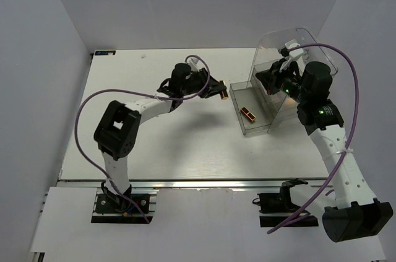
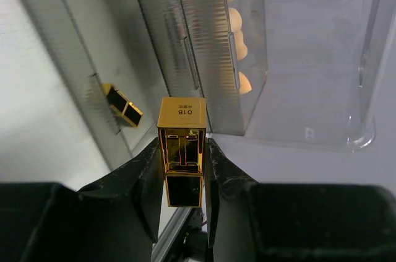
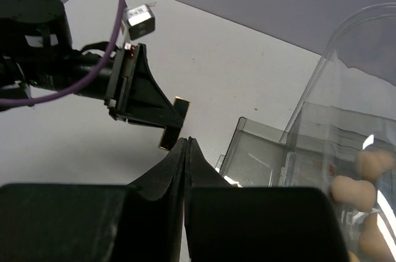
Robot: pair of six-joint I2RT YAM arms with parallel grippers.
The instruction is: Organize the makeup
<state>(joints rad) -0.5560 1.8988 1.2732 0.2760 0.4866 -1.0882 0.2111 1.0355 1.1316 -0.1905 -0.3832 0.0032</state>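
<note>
My left gripper (image 2: 183, 169) is shut on a gold-and-dark lipstick tube (image 2: 182, 135) and holds it above the table, just left of the pulled-out clear drawer (image 1: 237, 102); it also shows in the top view (image 1: 219, 92). A second lipstick tube (image 1: 249, 114) lies on the floor of that drawer, also seen in the left wrist view (image 2: 124, 105). Peach sponges (image 2: 234, 21) sit in a compartment behind the drawer and show in the right wrist view (image 3: 371, 165). My right gripper (image 3: 187, 144) is shut and empty, by the drawer box front (image 1: 272, 80). The palettes are not visible.
The large clear plastic drawer box (image 1: 306, 48) stands at the back right of the white table (image 1: 154, 144). Grey walls enclose the table at the left, back and right. The purple cables loop over both arms.
</note>
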